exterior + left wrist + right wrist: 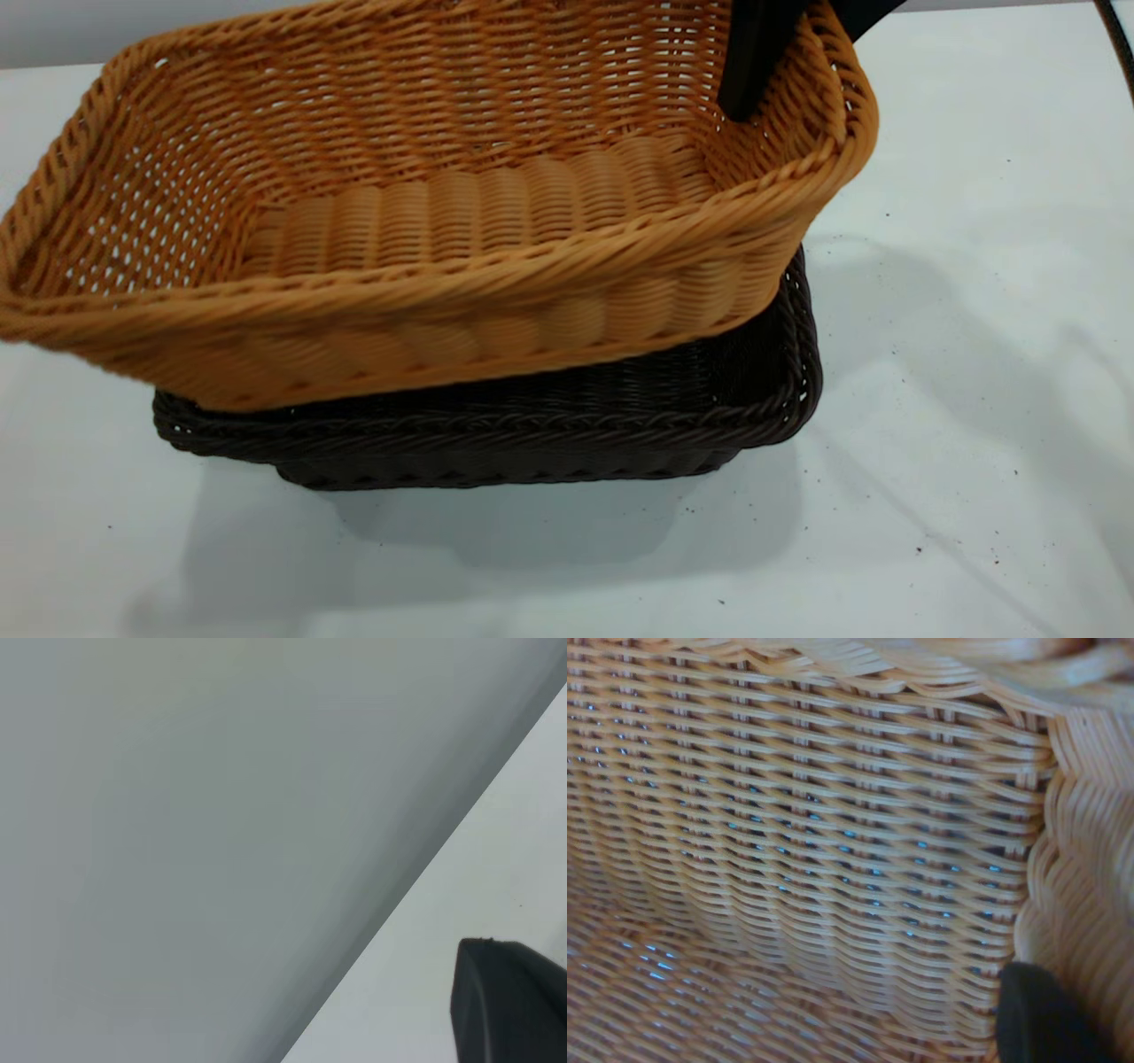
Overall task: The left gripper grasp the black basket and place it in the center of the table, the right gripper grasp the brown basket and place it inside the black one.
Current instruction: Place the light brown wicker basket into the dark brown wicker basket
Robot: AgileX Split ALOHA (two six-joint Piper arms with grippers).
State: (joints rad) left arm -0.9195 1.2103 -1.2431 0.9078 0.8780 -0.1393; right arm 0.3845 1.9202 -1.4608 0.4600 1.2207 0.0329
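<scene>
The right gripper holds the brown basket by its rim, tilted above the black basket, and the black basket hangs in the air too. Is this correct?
Not quite. In the exterior view the black basket stands on the table, not in the air. The rest holds: the right gripper grips the brown basket at its rim, and that basket is tilted above the black one.
</scene>
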